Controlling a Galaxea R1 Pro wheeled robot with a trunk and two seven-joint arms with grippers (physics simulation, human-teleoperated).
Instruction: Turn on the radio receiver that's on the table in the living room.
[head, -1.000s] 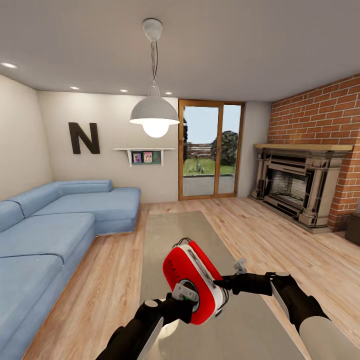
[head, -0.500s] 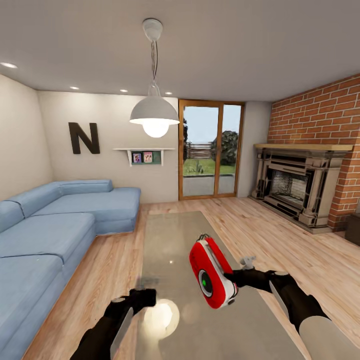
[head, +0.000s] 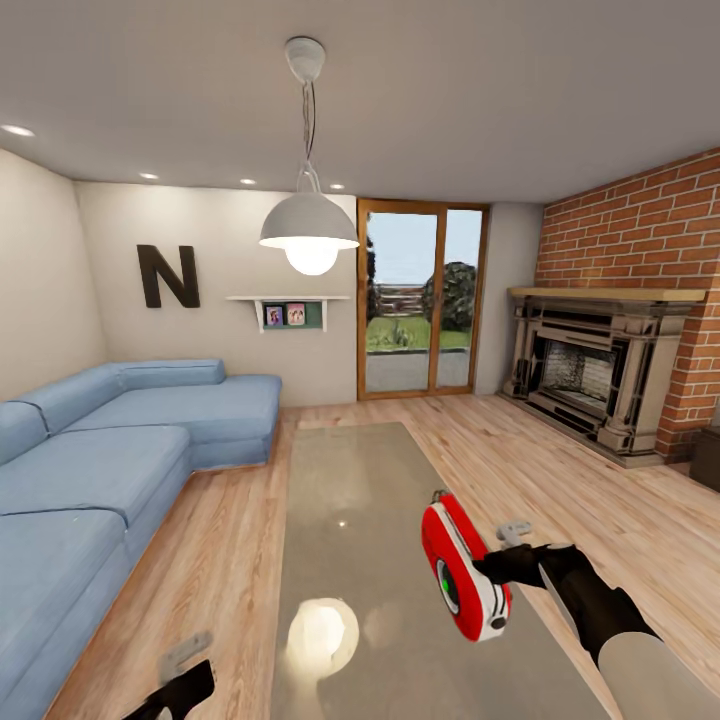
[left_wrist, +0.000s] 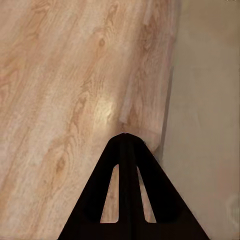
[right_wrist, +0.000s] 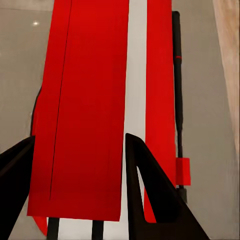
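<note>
The radio receiver (head: 463, 578), a red case with a white edge band, hangs tilted above the near right part of the glossy table (head: 340, 480). Its round dial (head: 445, 580) shows a green centre. My right gripper (head: 487, 570) is shut on the radio's right edge. In the right wrist view the red and white case (right_wrist: 90, 100) lies between the fingers of that gripper (right_wrist: 80, 137), with the thin black handle (right_wrist: 176, 90) alongside. My left gripper (head: 195, 682) is low at the table's near left corner. Its fingers (left_wrist: 125, 150) are pressed together over the wood floor (left_wrist: 60, 90), holding nothing.
A blue sectional sofa (head: 110, 450) runs along the left. The brick fireplace (head: 600, 370) is on the right, with glass doors (head: 420, 310) at the back. A white pendant lamp (head: 310, 230) hangs over the table. Plank floor (head: 560, 470) lies on both sides of the table.
My left gripper has left the radio's dial and dropped down-left off the table. The right gripper has carried the radio rightward and lower. The dial's centre now shows green.
</note>
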